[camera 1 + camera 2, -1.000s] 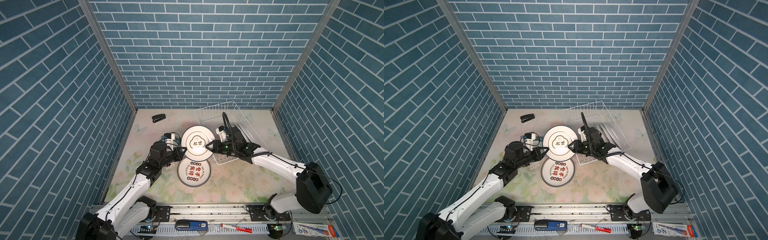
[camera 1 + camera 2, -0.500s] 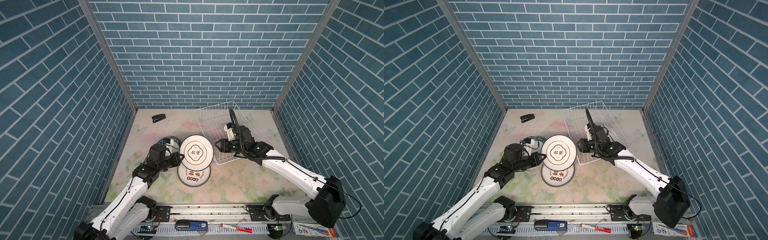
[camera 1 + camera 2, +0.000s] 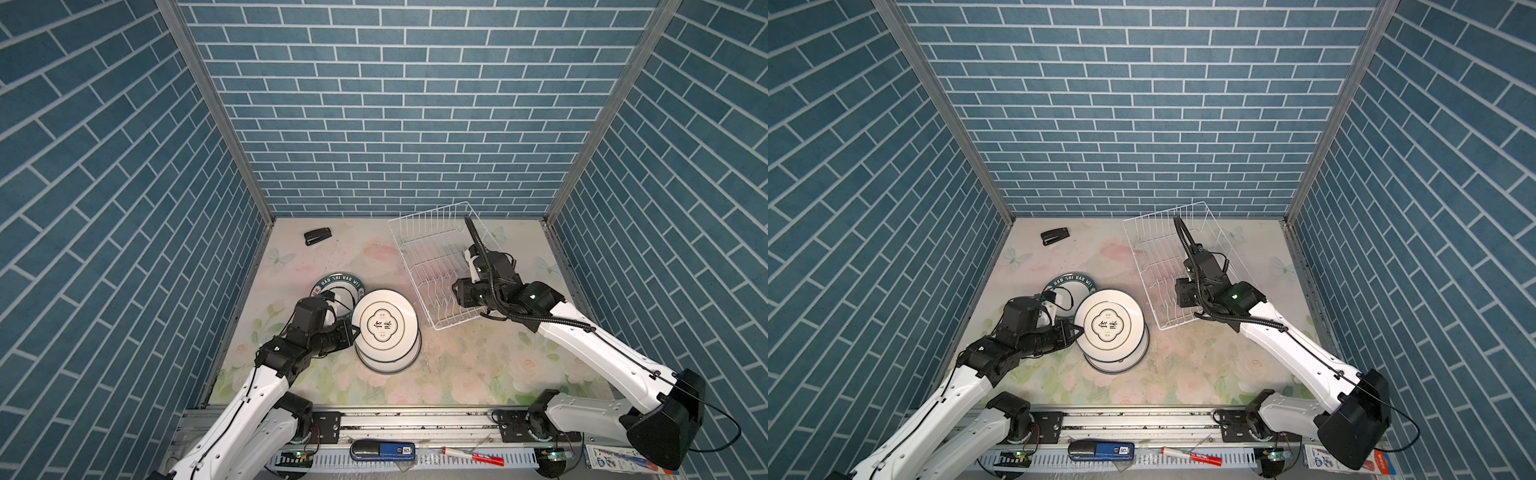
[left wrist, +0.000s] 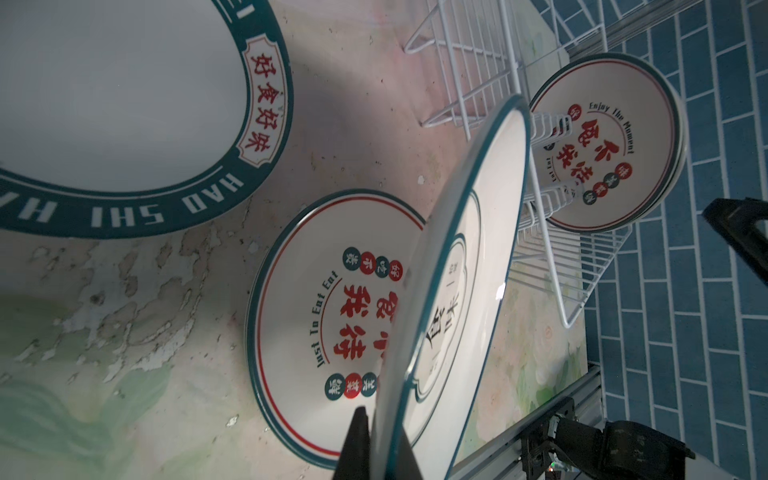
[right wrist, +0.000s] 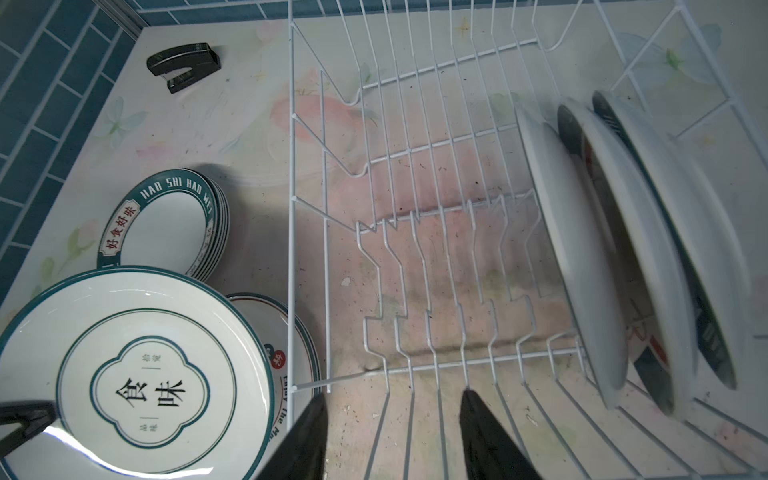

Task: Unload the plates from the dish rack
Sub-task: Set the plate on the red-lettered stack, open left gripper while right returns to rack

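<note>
We judge the unloading well past halfway. Outside the dish rack (image 3: 409,270) two stacks lie flat on the table (image 3: 457,374): a green-rimmed stack (image 3: 338,286) farther from the rack, and a second stack (image 3: 388,363) just beside the rack's near corner. The left gripper (image 3: 351,332) is clamped on the rim of the plate with two black characters (image 3: 387,326), holding it tilted over that second stack, not yet laid down. The right gripper (image 5: 394,395) hangs over the rack's bare dividers (image 5: 415,291), jaws parted partway with nothing between them. In both top views the right arm (image 3: 582,340) hides what is left in the rack. The right wrist view shows it best: three plates (image 5: 582,257) on edge, close together at one end. The left wrist view best shows the red lettering on the second stack's top plate (image 4: 316,316), and the printed face of a racked plate (image 4: 602,141). We reckon this placement and three more lifts are left.
</note>
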Robot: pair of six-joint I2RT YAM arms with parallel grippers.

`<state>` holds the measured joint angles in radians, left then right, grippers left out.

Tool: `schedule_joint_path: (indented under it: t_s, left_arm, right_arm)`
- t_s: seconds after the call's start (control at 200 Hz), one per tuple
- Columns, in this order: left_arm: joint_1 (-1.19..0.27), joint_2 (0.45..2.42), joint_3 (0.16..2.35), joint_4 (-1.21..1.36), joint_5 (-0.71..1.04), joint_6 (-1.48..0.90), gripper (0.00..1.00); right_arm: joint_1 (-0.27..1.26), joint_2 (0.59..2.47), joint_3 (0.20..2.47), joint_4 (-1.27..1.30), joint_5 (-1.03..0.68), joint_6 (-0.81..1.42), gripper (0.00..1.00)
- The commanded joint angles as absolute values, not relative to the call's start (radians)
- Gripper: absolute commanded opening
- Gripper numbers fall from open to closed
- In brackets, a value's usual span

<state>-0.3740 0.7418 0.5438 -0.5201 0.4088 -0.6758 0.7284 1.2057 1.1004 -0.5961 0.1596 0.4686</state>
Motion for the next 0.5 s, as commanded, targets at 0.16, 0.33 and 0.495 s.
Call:
schedule_joint_path:
  t_s: [0.16, 0.33, 0.495]
  left_arm:
    - [-0.365, 0.756, 0.508, -0.506, 0.437, -0.659, 0.00]
    - [-0.365, 0.806, 0.488, -0.462, 0.451, -0.669, 0.00]
    - [-0.362, 0.845, 0.477, -0.450, 0.456, -0.675, 0.00]
  right_arm:
    - [0.730, 1.193, 1.168, -0.698, 0.250, 0.382, 0.52]
    - [0.730, 1.191, 1.151, -0.686, 0.253, 0.380, 0.53]
    - [0.730, 1.185, 1.147, -0.694, 0.273, 0.370, 0.53]
